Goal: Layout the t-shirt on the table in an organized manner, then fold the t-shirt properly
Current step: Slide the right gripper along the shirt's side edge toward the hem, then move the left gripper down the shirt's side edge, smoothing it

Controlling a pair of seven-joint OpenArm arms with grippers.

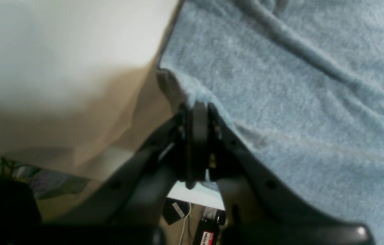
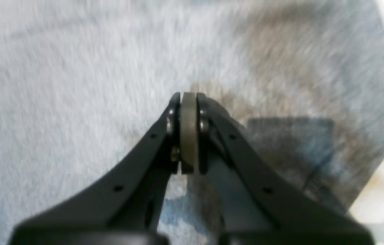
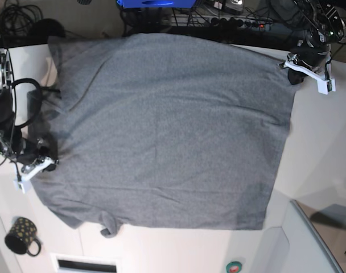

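Note:
The heather-grey t-shirt (image 3: 173,131) lies spread over the white table (image 3: 321,148), mostly flat, with a sleeve bunched at the lower left. My left gripper (image 3: 292,67) is at the shirt's far right corner. In the left wrist view that gripper (image 1: 198,106) is shut, and the t-shirt's (image 1: 297,85) edge runs into its tips above the table (image 1: 59,51). My right gripper (image 3: 45,162) sits at the shirt's left edge. In the blurred right wrist view it (image 2: 188,95) is shut over the t-shirt (image 2: 76,68), with no cloth showing between the jaws.
A black dotted mug (image 3: 22,234) stands at the front left corner. A grey bin (image 3: 309,239) sits at the front right. Cables and a power strip (image 3: 218,17) run behind the table's far edge. The shirt's top edge lies near that far edge.

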